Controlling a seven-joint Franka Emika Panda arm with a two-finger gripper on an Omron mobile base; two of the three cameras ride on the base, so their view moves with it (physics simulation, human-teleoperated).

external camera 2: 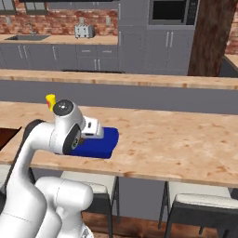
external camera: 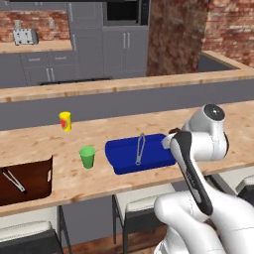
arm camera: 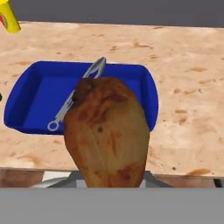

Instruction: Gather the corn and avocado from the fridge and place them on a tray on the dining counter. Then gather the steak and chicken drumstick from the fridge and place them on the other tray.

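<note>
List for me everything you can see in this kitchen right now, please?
chicken drumstick: one, browned, held up over the counter near the blue tray
blue tray: one, blue, on the wooden dining counter
tongs: one, metal, lying inside the blue tray
brown tray: one, dark brown, at the counter's left end, with a second metal utensil in it
cup: one, green, between the two trays
can: one, yellow with red, behind the cup
toaster: one, silver, on the back counter
stools: pale seats, under the counter
gripper: one, white, jaws shut on the drumstick
</note>
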